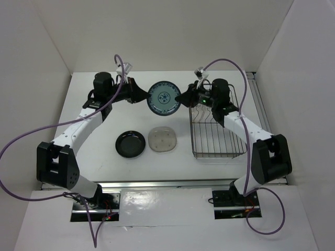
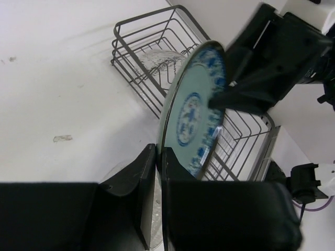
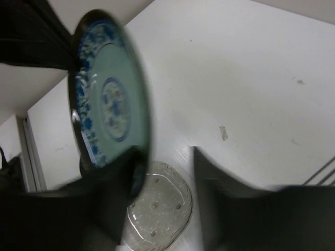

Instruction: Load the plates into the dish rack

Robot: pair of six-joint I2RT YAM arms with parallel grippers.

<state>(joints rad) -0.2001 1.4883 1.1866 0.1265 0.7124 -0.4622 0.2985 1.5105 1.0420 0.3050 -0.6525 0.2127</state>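
The blue-patterned plate (image 1: pixel 164 98) hangs upright in the air between both grippers, left of the dish rack (image 1: pixel 217 149). My left gripper (image 1: pixel 142 95) is shut on its rim, seen edge-on in the left wrist view (image 2: pixel 159 157). My right gripper (image 1: pixel 183 98) is open at the plate's opposite edge, with one finger (image 2: pixel 230 99) against the plate's face (image 2: pixel 193 112). The right wrist view shows its jaws apart (image 3: pixel 167 167) beside the plate (image 3: pixel 110 104). The clear glass plate (image 2: pixel 157 60) stands in the rack (image 2: pixel 131 31). The black plate (image 1: pixel 130 144) and the beige plate (image 1: pixel 162 139) lie flat on the table.
White walls enclose the table on three sides. The rack stands at the right, against my right arm. The beige plate also shows below the right gripper (image 3: pixel 157 209). Purple cables loop off both arms.
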